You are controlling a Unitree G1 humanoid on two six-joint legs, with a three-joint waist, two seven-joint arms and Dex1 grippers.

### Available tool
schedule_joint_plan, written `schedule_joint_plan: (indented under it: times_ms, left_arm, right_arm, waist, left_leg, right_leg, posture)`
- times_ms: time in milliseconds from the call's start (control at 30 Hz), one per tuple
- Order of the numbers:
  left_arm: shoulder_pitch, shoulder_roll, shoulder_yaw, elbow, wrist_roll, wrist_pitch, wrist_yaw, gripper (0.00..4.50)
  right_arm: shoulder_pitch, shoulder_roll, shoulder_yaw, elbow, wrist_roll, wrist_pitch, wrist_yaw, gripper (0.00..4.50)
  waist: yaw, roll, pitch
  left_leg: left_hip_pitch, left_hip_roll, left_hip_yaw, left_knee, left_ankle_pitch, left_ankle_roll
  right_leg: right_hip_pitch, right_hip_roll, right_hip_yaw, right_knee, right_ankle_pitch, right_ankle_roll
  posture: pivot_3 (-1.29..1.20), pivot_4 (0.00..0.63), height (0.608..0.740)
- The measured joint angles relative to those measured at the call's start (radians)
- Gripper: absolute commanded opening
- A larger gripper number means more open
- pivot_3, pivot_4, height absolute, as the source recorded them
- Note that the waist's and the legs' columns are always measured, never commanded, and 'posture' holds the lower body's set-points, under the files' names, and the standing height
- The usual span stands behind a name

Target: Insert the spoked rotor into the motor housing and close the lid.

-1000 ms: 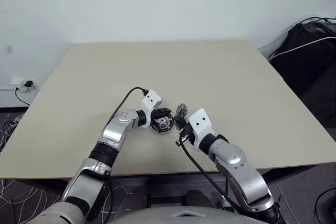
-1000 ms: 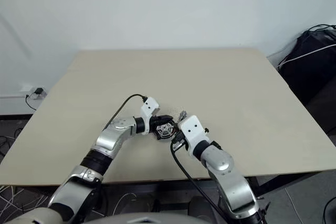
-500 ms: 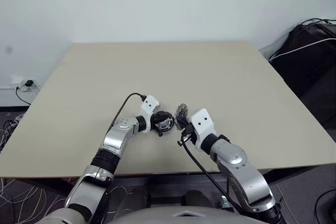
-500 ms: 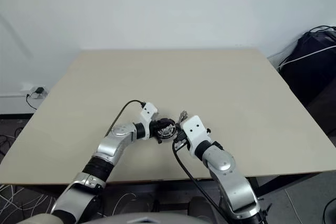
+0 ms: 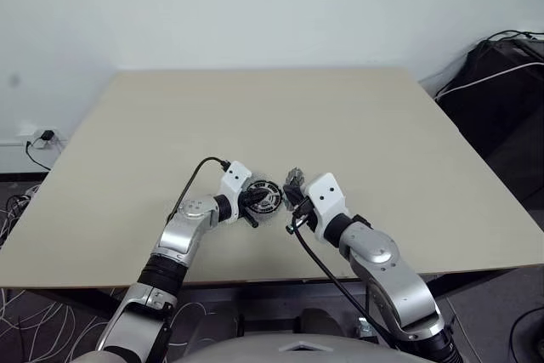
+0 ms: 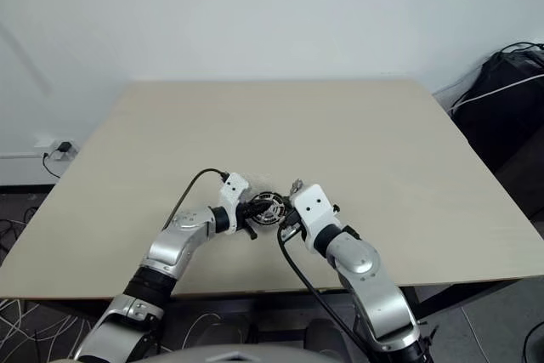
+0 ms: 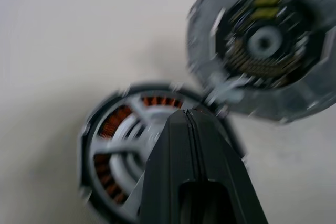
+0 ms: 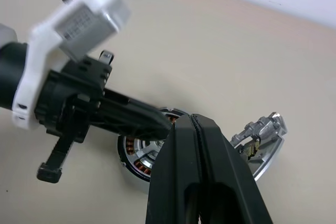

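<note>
The motor housing (image 7: pixel 86 145) lies on the table, its copper windings showing under the silver spoked rotor (image 7: pixel 123 140) that sits inside it. The lid (image 7: pixel 262 40) stands tilted on its edge right beside the housing, with its dark-hubbed face towards my left wrist camera. My left gripper (image 7: pixel 189 116) is shut and empty, its tips low over the middle of the rotor. My right gripper (image 8: pixel 192 120) is shut too, pointing at the gap between the housing (image 8: pixel 137 158) and the lid (image 8: pixel 262 145). In the head view both grippers flank the housing (image 5: pixel 265 197).
The beige table (image 5: pixel 255 108) stretches wide behind and to both sides of the parts. A black bag with cables (image 5: pixel 501 82) sits off the table's right edge. A wall socket with a plug (image 5: pixel 38 136) is at the far left.
My left gripper has drawn back to the left and sunk a little, uncovering the housing and rotor. The right arm, housing and lid have stayed put.
</note>
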State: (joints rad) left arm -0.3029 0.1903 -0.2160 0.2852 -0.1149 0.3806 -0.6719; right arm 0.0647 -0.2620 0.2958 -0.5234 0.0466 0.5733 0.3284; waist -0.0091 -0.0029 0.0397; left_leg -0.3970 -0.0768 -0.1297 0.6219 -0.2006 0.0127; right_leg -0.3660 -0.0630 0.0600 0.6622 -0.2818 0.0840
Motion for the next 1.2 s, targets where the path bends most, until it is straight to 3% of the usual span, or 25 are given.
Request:
schedule_joint_plan:
  times_ms: [267,600,967,1200]
  left_arm:
    - [0.003,-0.016,0.008,0.003,0.008,0.013,0.064,0.0]
    - [0.02,-0.028,0.037,-0.021,-0.043,-0.107,0.017,0.0]
    - [0.016,-0.001,-0.026,-0.021,0.035,0.028,0.077,0.0]
    - [0.133,-0.061,0.071,-0.045,-0.029,-0.229,0.088,0.0]
  right_arm:
    - [0.0,-0.001,-0.002,0.0,0.002,0.001,0.0,0.03]
    - [0.0,-0.002,-0.005,0.0,0.003,0.001,0.001,0.03]
    - [-0.003,-0.006,-0.004,0.001,0.003,0.002,0.003,0.03]
    - [-0.001,0.013,-0.046,-0.002,0.043,-0.018,0.009,0.03]
  waist:
    - [0.0,0.0,0.0]
    - [0.0,0.0,0.0]
    - [-0.002,0.001,-0.008]
    - [0.004,0.001,-0.007]
  left_leg:
    - [0.001,0.0,0.0,0.0,-0.001,-0.001]
    - [0.0,0.0,0.0,0.0,-0.001,-0.001]
    - [0.004,0.0,0.0,0.0,-0.001,-0.001]
    - [0.0,0.0,0.0,0.0,-0.001,-0.001]
  right_leg:
    - [0.001,0.0,0.0,0.0,0.001,0.0]
    - [0.0,0.0,0.0,-0.001,0.001,0.0]
    - [0.003,0.0,0.0,0.0,0.0,-0.001]
    - [0.0,-0.002,0.001,-0.001,-0.001,-0.004]
  posture:
    - [0.0,0.0,0.74]
    - [0.0,0.0,0.74]
    - [0.0,0.0,0.74]
    - [0.0,0.0,0.74]
